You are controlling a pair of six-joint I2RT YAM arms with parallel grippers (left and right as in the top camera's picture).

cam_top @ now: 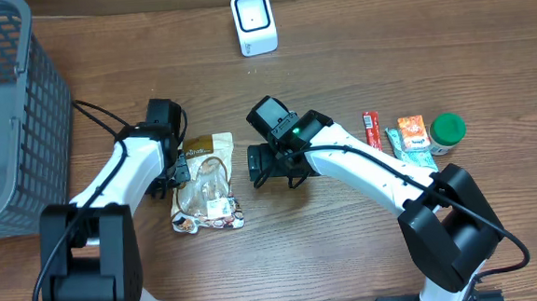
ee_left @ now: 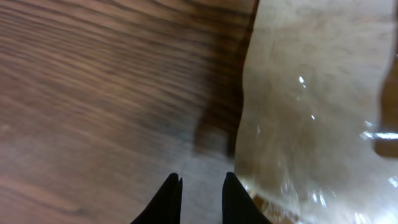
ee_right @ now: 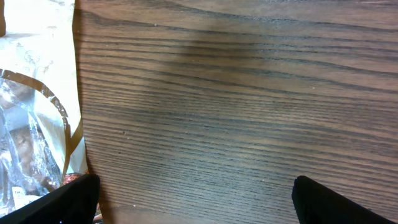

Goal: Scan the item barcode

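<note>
The item, a clear-and-tan snack bag (cam_top: 205,182), lies flat on the wooden table between the two arms. My left gripper (cam_top: 180,171) is at the bag's left edge. In the left wrist view this gripper (ee_left: 202,182) is closed to a narrow slit with only table between the tips, and the bag (ee_left: 311,93) touches the right finger (ee_left: 235,199). My right gripper (cam_top: 254,165) stands wide open just right of the bag. Its view shows bare table between the fingers and the bag (ee_right: 31,93) at the left. The white scanner (cam_top: 253,23) stands at the back.
A grey basket (cam_top: 5,120) fills the far left. At the right lie a red stick pack (cam_top: 371,130), an orange packet (cam_top: 413,130), a teal packet (cam_top: 409,151) and a green-lidded jar (cam_top: 448,132).
</note>
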